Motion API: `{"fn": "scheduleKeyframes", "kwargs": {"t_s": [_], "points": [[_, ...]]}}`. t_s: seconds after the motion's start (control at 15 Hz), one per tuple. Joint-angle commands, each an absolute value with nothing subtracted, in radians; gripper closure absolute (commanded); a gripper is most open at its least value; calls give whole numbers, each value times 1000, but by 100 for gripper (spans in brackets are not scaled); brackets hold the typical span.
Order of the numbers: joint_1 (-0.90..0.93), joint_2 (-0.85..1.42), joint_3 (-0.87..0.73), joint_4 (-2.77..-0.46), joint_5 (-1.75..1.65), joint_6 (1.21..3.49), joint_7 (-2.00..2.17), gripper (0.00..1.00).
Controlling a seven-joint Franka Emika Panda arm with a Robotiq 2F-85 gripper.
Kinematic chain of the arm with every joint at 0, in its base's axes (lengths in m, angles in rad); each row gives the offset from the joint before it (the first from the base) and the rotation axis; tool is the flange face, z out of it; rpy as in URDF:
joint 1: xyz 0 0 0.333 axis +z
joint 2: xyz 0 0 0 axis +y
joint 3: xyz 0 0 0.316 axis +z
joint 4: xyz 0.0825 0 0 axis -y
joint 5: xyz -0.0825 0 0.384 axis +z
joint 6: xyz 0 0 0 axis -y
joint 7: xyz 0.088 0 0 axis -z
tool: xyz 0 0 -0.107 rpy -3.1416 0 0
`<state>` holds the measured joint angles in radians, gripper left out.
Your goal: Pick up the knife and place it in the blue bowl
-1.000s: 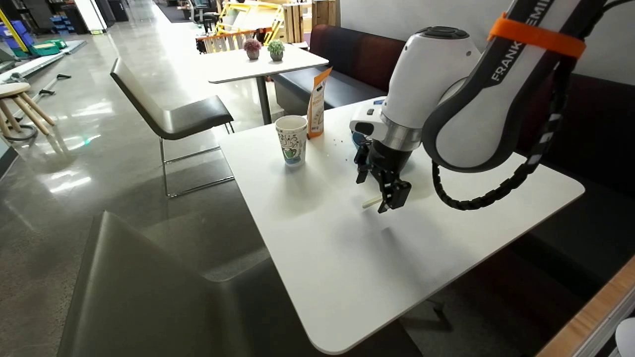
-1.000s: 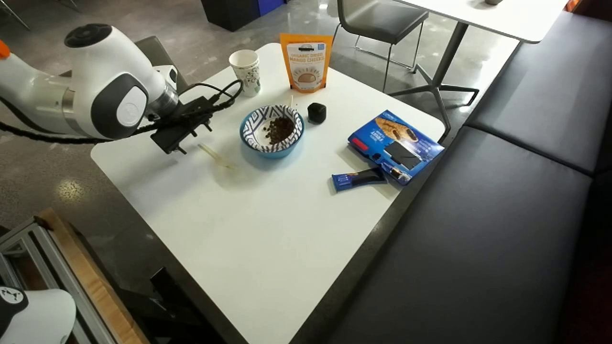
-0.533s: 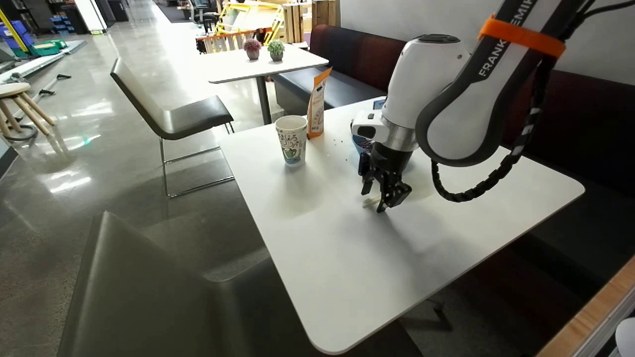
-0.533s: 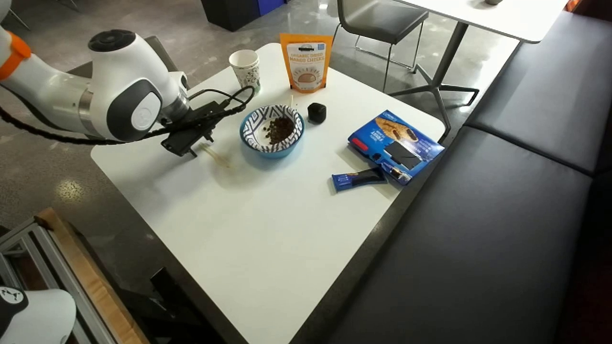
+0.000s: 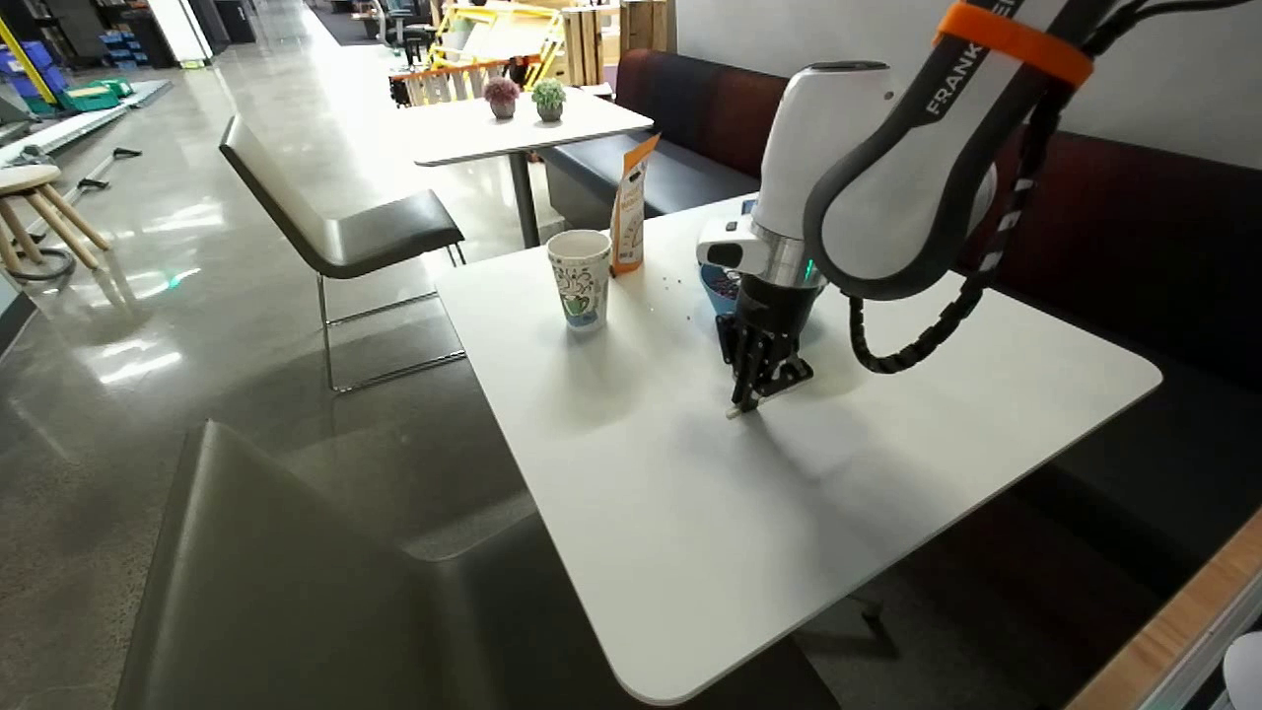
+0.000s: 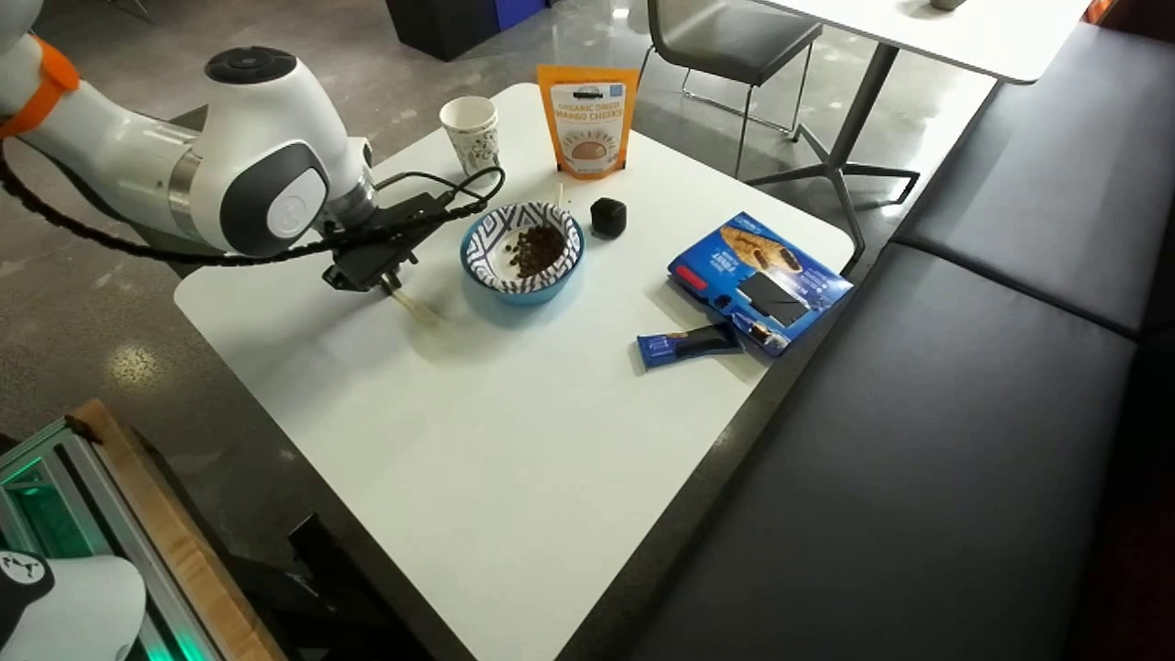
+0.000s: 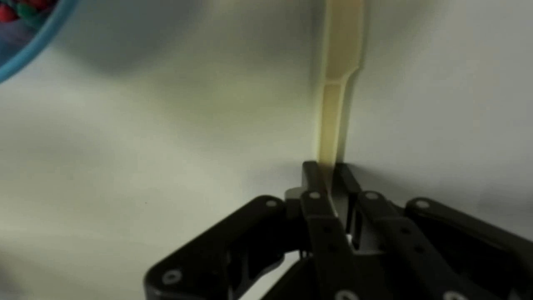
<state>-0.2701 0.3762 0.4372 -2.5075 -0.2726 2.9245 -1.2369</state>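
The knife (image 7: 343,41), a thin pale cream utensil, runs up from between the fingertips in the wrist view. Both pads press on its narrow handle, so my gripper (image 7: 327,177) is shut on it. In an exterior view the knife (image 6: 420,312) points away from the gripper (image 6: 393,283), low over the white table; whether it touches the table I cannot tell. Light-blue outside and patterned within, the blue bowl (image 6: 525,296) holds small dark pieces and stands beside the knife. Its rim (image 7: 39,43) enters the wrist view at top left. My arm partly hides the bowl (image 5: 718,294) in an exterior view.
Past the bowl stand a paper cup (image 6: 473,133) and an orange pouch (image 6: 589,128). A small black object (image 6: 609,218) sits close to the bowl. Farther along the table (image 6: 477,459) lie a blue box (image 6: 762,275) and a flat blue packet (image 6: 684,345).
The jaws have come together from wide apart and now grip the knife's handle. My arm has shifted a little toward the bowl. The bowl and other objects stand as before.
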Motion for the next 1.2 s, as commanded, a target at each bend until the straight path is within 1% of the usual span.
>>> {"fn": "scheduleKeyframes", "kwargs": {"t_s": [0.0,0.13,0.33,0.67,0.87,1.0,1.07,1.13], "points": [[-266,378,454,-2487,-150,2885,-1297,97],[-307,353,523,-2493,-23,2910,-1295,97],[-448,318,727,-2484,223,2940,-1353,97],[-788,329,1119,-2390,579,2946,-1542,97],[-1015,431,1318,-2317,691,2914,-1714,97],[-1110,501,1394,-2305,728,2985,-1766,97],[-1028,389,1322,-2324,681,2942,-1679,88],[-1079,441,1358,-2316,633,2962,-1659,88]]}}
